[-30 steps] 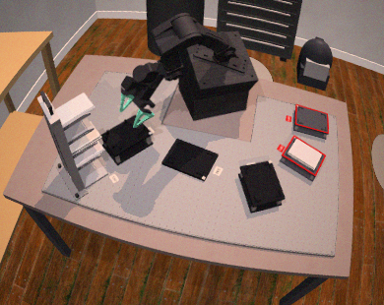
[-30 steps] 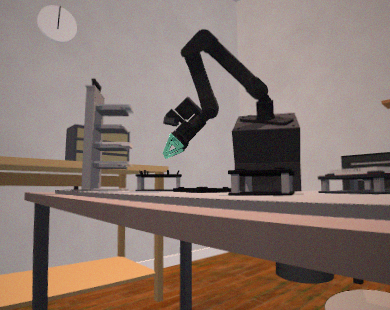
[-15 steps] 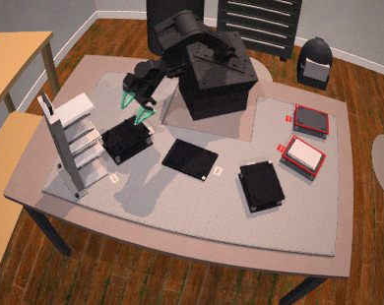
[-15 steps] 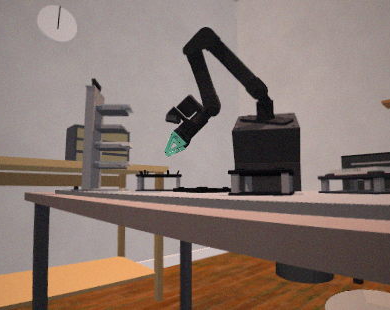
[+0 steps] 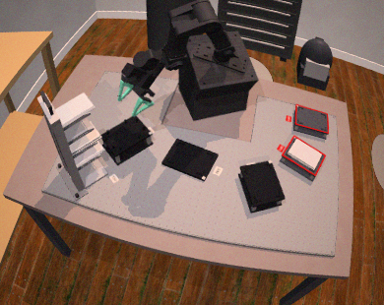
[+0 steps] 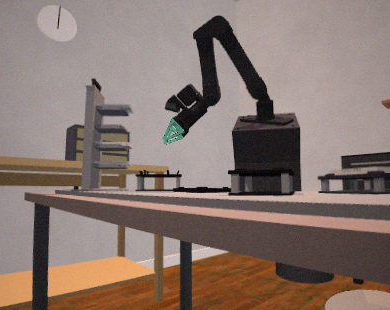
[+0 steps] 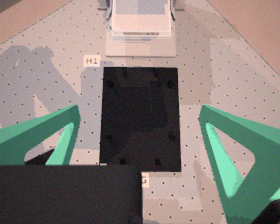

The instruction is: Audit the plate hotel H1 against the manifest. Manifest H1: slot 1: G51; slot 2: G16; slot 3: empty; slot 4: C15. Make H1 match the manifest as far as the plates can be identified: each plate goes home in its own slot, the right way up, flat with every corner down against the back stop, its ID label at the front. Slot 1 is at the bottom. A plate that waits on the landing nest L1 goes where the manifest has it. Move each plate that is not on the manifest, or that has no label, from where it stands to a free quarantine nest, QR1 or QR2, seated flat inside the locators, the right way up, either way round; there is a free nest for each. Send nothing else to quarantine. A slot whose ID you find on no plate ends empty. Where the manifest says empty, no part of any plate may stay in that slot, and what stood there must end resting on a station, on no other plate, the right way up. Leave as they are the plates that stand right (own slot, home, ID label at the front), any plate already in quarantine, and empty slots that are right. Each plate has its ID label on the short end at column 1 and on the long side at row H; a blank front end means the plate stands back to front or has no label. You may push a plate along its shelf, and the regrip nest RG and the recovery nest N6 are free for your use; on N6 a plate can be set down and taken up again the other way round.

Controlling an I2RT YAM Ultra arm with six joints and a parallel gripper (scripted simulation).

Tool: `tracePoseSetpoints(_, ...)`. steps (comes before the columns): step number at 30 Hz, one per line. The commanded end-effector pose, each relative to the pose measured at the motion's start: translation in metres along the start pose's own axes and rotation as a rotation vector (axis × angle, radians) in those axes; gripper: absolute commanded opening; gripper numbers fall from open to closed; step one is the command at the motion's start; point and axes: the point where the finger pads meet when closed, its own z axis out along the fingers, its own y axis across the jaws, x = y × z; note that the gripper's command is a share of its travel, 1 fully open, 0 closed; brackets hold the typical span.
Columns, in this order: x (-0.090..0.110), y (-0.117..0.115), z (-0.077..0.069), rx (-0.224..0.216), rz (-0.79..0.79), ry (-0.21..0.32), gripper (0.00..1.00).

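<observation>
Pincer [image 5: 135,97] is hanging above the desk [image 5: 196,231], fingers spread fully wide and gripping nothing. A black nest [image 7: 140,120] is lying directly below it, well apart. Hotel H1 [image 7: 141,20] is standing just beyond the nest, plates resting in its slots.

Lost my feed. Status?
Gripper open, empty, above the black nest fronting hotel H1. White plate sits in one red quarantine nest. Nothing between the jaws.

Table [image 5: 304,256] carries grey perforated mat [image 5: 186,216]; on mat: plate hotel [image 5: 63,148], black nests; arm pedestal [image 5: 218,93] on bare table
</observation>
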Motion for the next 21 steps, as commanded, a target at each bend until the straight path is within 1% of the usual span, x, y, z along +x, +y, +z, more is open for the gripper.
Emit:
tracePoseSetpoints(1,-0.006,-0.002,-0.009,0.002,0.003,0.009,1.0)
tracePoseSetpoints(3,-0.006,-0.002,-0.009,0.002,0.003,0.009,1.0)
tracePoseSetpoints(18,-0.042,-0.002,-0.043,0.002,0.002,0.009,1.0)
tracePoseSetpoints(20,-0.042,-0.002,-0.043,0.002,0.002,0.009,1.0)
tracePoseSetpoints(21,-0.045,-0.002,-0.046,0.002,0.002,0.009,1.0)
